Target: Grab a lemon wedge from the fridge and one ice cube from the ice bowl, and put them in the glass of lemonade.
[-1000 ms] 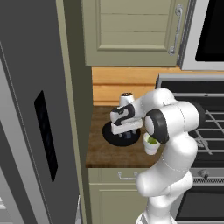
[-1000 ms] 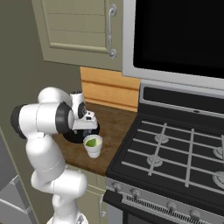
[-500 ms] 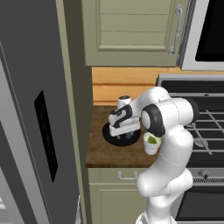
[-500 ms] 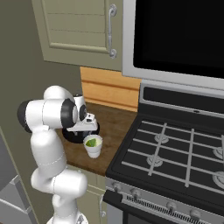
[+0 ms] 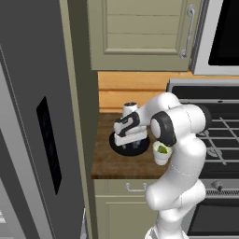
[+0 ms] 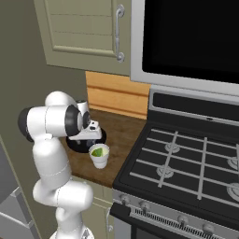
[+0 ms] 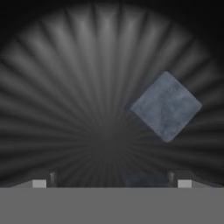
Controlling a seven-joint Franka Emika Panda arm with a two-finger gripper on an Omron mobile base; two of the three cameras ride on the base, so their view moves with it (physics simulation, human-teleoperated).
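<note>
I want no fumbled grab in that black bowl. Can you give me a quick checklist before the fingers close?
1. Gripper open: ok.
2. Gripper low over the ice bowl: ok.
3. An ice cube in the hand view: ok.
4. That cube between the fingers: not ok, it lies ahead and to one side.
5. Second cube at the fingertips, lined up: cannot tell, only partly visible.
6. Glass of lemonade upright beside the bowl, lemon wedge already in it: ok.

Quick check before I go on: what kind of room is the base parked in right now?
A home kitchen, rendered: a gas stove with a black microwave above it, a wooden counter under beige-green cabinets, and a tall grey fridge at the left.
</note>
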